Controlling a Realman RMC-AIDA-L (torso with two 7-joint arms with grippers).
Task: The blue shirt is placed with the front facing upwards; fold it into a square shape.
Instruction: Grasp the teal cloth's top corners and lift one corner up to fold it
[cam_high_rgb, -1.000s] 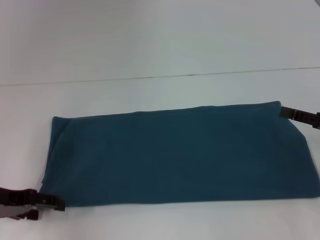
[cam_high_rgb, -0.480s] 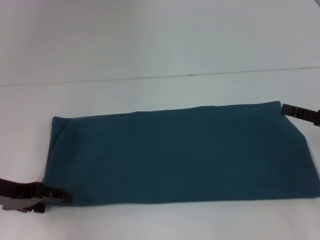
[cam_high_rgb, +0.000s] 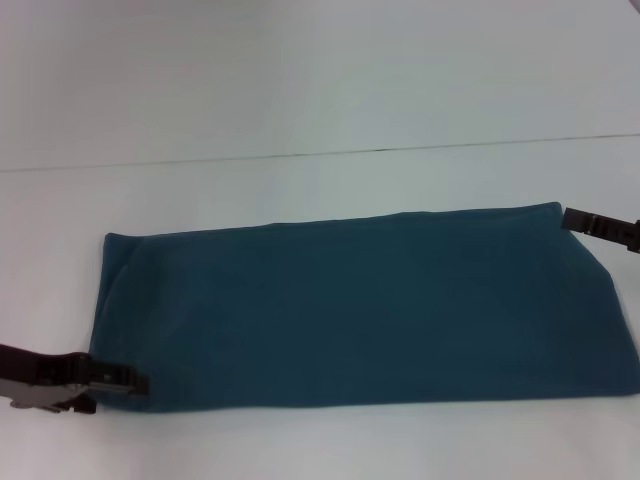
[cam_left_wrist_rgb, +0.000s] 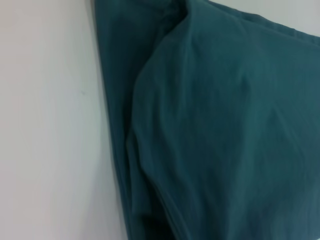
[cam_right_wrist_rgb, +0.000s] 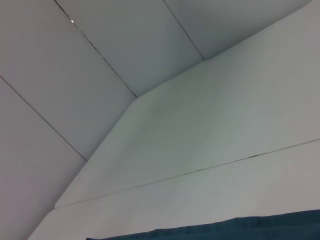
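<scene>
**Blue cloth waits for its last fold**

White tabletop takes up most of the head view, with a thin dark seam running across it behind the cloth. No box, bowl or basket is anywhere on it, so nothing is holding anything.

On the tabletop lies the blue shirt. It is flat and is now a long strip, much wider than it is deep, stretching from the robot's left side almost to the right edge of the head view. No letters and no neck hole show on top. In the left wrist view the cloth sits in layers near its left end, one soft fold on top of another.

I think the long folds are done and the job is more than half finished. The strip is not a square yet. My guess is that the next move is to lift one short end and lay it over the other, keeping the corners lined up so the layers do not slide apart.

The left gripper is low at the near left corner of the shirt, touching the edge. I cannot tell if it is pinching the cloth or not.

The right gripper is at the far right corner, just beside the cloth. I cannot tell if it is clenched or released either.
</scene>
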